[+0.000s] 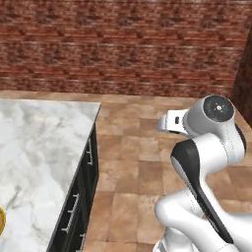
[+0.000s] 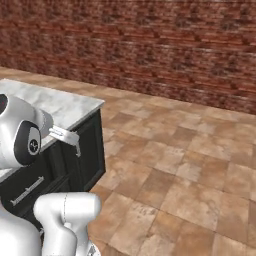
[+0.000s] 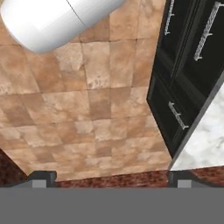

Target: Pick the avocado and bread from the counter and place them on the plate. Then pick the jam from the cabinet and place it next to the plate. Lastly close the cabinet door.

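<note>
Where veined marble counter (image 1: 39,147) ends, square tan floor tiles (image 1: 133,162) begin.

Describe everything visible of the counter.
The counter is a white-grey veined marble slab, flat and level, its corner jutting toward the tiled floor. Beneath the top sit dark drawer fronts with silver handles. A sliver of the plate, its yellow-orange rim, rests on the slab at the left base view's left edge.
</note>
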